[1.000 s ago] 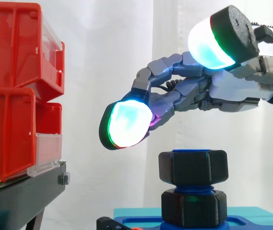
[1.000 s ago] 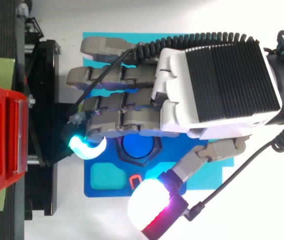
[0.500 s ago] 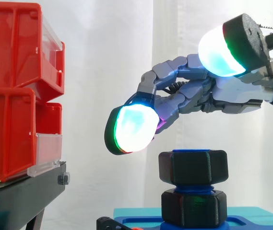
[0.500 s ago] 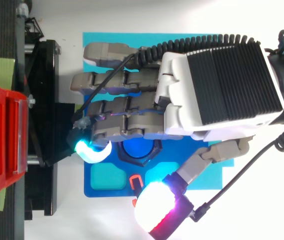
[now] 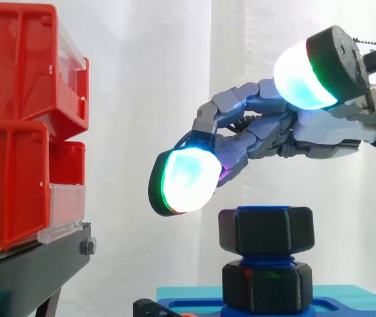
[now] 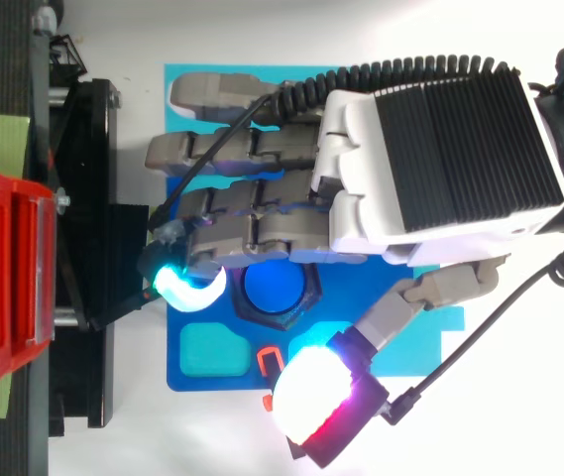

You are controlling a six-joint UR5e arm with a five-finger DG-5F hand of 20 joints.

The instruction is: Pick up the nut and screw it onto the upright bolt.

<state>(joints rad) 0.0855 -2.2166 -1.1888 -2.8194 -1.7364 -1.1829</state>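
Looking level from the side, I see the hand (image 5: 320,132) hang above the nut (image 5: 265,230) with clear air between them. Its fingers are loosely bent, the thumb is spread wide, and it holds nothing. One glowing fingertip (image 5: 188,181) hangs up and left of the nut, apart from it. The nut sits high on the blue bolt (image 6: 275,288), above a second nut (image 5: 267,285) down by the base (image 6: 212,382). From above, the bolt's round end shows inside the nut, partly under the fingers, and the thumb pad (image 6: 316,402) overhangs the base's edge. Red bins (image 5: 16,119) stand left.
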